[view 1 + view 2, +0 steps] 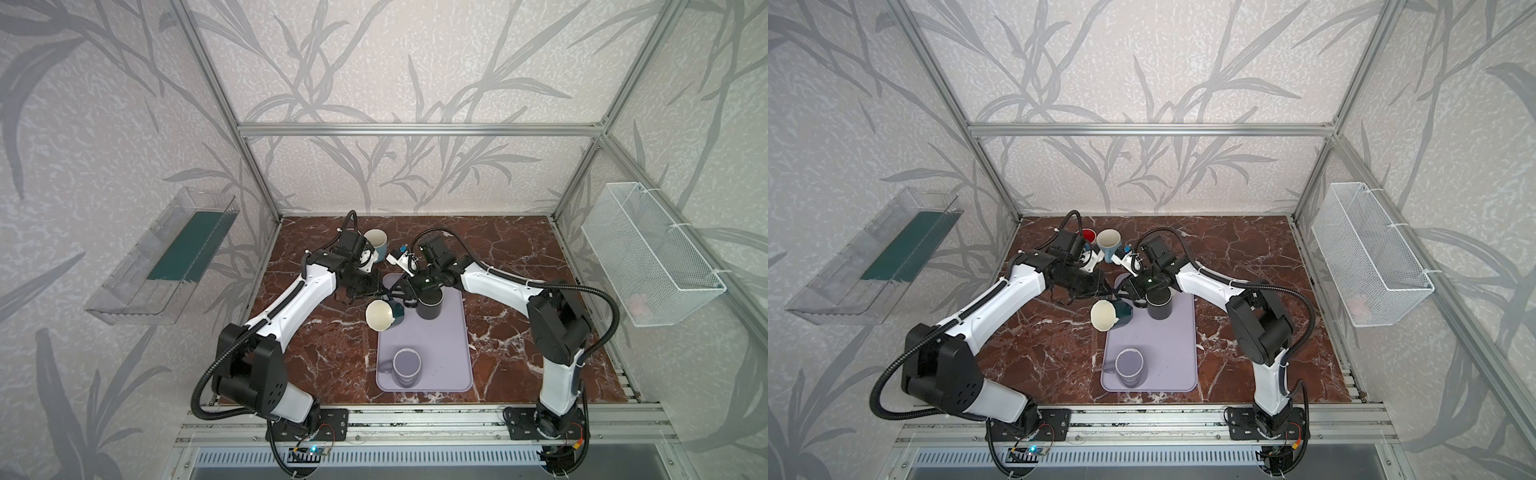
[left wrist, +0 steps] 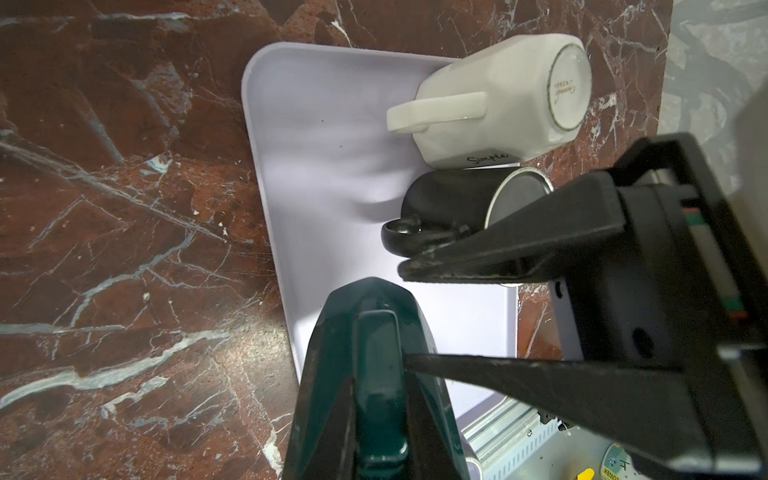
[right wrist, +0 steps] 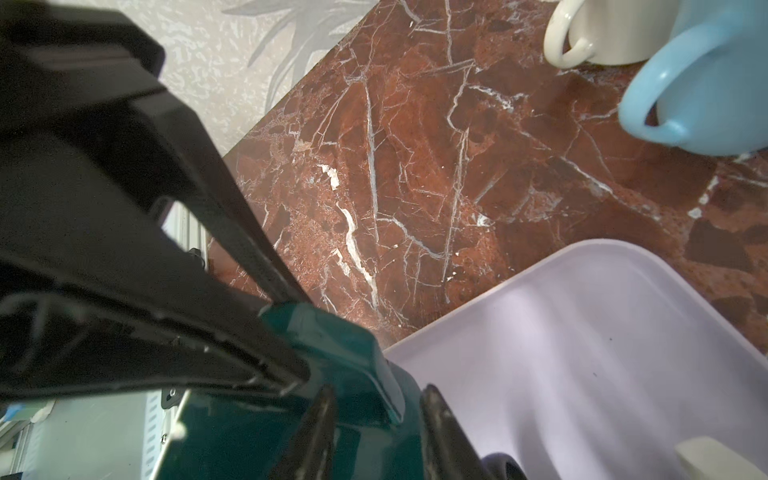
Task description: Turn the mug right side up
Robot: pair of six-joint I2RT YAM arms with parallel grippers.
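Observation:
The mug [image 1: 397, 309] is dark green outside and cream inside. It hangs tilted over the back left corner of the lavender tray [image 1: 440, 353], with its mouth [image 1: 1104, 314] turned to the front left. My left gripper [image 1: 381, 294] is shut on its handle [image 2: 380, 399], a finger pressed against each side. From the other side my right gripper [image 1: 397, 293] is open. Its fingers [image 3: 322, 419] straddle the same handle [image 3: 370, 374] with a gap showing. The mug's base is hidden.
A black mug [image 1: 430, 303] stands bottom up on the tray just right of the grippers. A pale mug [image 1: 407, 365] stands bottom up near the tray's front. A blue mug [image 1: 376, 243] and a red cup [image 1: 1088, 235] stand behind my left arm. A wire basket [image 1: 652, 257] hangs on the right wall.

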